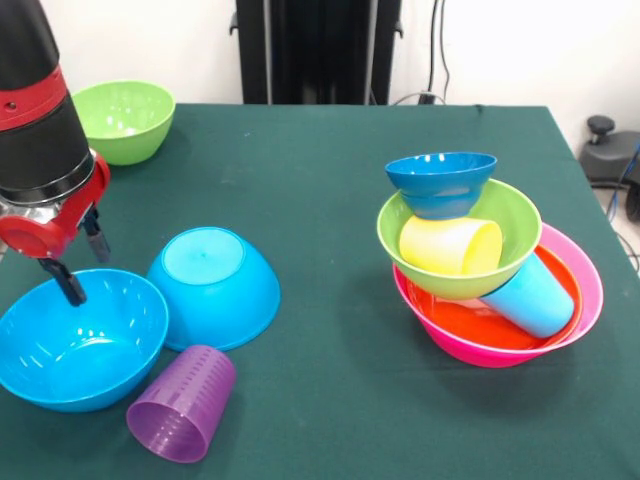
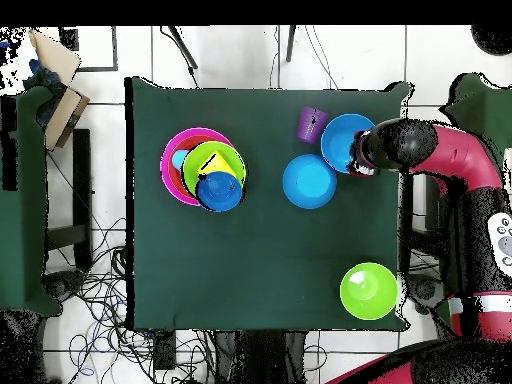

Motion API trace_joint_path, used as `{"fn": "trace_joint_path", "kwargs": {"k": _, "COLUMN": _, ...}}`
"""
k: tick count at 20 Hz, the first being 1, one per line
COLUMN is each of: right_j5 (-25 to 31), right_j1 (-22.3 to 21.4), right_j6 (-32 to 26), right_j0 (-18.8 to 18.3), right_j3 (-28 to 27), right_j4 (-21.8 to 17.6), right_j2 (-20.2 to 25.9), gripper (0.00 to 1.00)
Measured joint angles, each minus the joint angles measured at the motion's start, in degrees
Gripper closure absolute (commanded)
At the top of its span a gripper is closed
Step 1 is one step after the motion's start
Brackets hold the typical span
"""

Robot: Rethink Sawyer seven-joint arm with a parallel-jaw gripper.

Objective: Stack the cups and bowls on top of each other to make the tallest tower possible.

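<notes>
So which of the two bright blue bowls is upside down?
The upside-down blue bowl, base up, beside the purple cup. The upright blue bowl sits open under the gripper.

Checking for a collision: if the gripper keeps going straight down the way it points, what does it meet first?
Most likely the upright bright blue bowl: the gripper hangs open over its far rim, though depth is uncertain.

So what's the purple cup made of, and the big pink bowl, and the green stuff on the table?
The purple cup looks like see-through plastic: the dark cloth shows through its ribbed wall. The pink bowl looks like hard glossy plastic, since its rim shines with bright highlights. The green table cover seems to be a soft matte cloth, perhaps felt: it has no shine at all.
</notes>
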Motion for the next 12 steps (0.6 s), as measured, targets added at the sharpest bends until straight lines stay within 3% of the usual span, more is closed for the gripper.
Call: {"fn": "trace_joint_path", "kwargs": {"k": 12, "right_j5": 0.0, "right_j1": 0.3, "right_j6": 0.0, "right_j0": -0.5, "right_j3": 1.1, "right_j4": -0.1, "right_j2": -1.4, "gripper": 0.0}}
